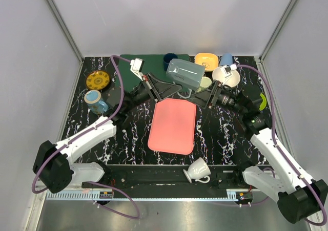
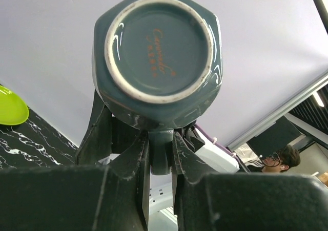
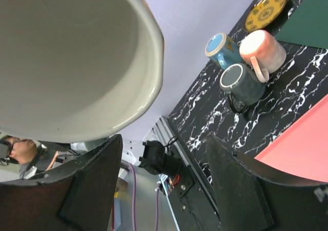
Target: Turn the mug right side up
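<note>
The mug (image 1: 184, 73) is dark grey-teal with flat sides, and it is held in the air over the back middle of the table, lying sideways. My left gripper (image 1: 171, 87) is shut on its handle. In the left wrist view the mug's base (image 2: 158, 41) faces the camera and the handle (image 2: 161, 149) is pinched between the fingers. My right gripper (image 1: 214, 94) stands open just right of the mug. Its fingers (image 3: 97, 174) have nothing between them. A pale cream inside and rim (image 3: 66, 57), seemingly the mug's mouth, fills that view's upper left.
A pink mat (image 1: 173, 125) lies in the middle, a green mat (image 1: 148, 67) at the back. A yellow plate (image 1: 98, 80) and blue mug (image 1: 96, 102) stand left, near a pink mug (image 3: 261, 50) and dark mug (image 3: 242, 82). A white mug (image 1: 197, 169) lies near the front rail. An orange bowl (image 1: 206, 61) and lime plate (image 1: 263, 101) are at the right.
</note>
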